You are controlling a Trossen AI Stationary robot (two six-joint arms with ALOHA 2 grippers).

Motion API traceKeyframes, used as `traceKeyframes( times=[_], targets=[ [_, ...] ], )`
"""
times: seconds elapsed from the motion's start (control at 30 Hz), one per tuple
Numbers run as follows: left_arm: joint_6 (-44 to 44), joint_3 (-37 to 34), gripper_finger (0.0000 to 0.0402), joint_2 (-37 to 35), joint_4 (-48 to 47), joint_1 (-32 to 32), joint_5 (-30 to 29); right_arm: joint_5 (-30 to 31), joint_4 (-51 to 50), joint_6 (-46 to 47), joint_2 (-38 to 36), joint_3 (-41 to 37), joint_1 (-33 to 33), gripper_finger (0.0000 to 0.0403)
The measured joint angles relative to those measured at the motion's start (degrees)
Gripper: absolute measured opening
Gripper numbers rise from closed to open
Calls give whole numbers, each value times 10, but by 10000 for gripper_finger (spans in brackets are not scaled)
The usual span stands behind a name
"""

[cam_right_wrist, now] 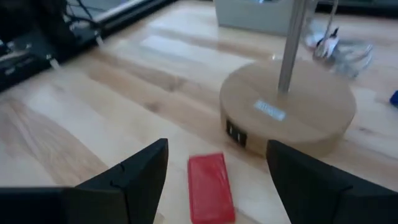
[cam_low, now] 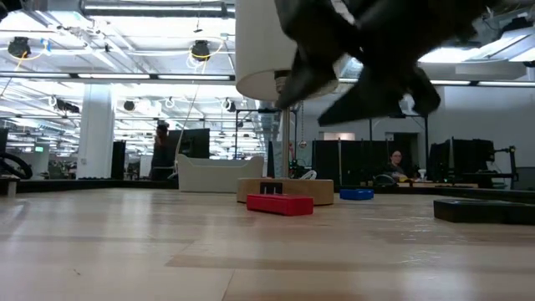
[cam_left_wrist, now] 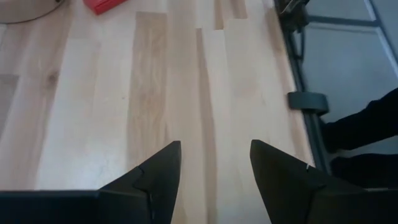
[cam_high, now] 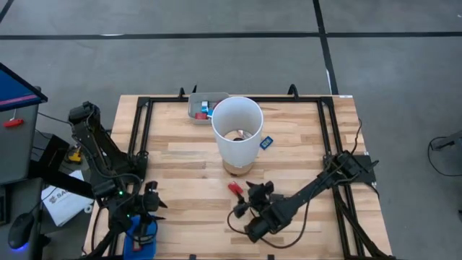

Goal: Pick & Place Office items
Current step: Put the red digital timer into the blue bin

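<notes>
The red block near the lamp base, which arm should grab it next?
The right. Its gripper is open, with the red block lying between its fingers. The left gripper waits near the table's left front corner, farther away.

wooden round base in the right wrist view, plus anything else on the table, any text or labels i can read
None can be read.
Round wooden lamp base: a pale label on top, too blurred to read.
White paper sheet beside the table's left edge: dark print starting "SA", rest cut off by the left arm.
Small light blue block: white mark, too small to read.
</notes>
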Motion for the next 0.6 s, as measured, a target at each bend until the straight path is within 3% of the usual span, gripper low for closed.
traceKeyframes(
  times=[0.17, 0.43, 0.6],
  targets=[
    [-2, 0, 187, 0, -12, 3, 0, -44, 86, -25, 1, -51, -15, 264],
    [-2, 0, 186, 0, -12, 5, -23, -48, 173, -198, 0, -53, -29, 265],
    [-2, 0, 186, 0, -12, 5, -25, -50, 205, -223, 0, -80, -54, 265]
  ],
)
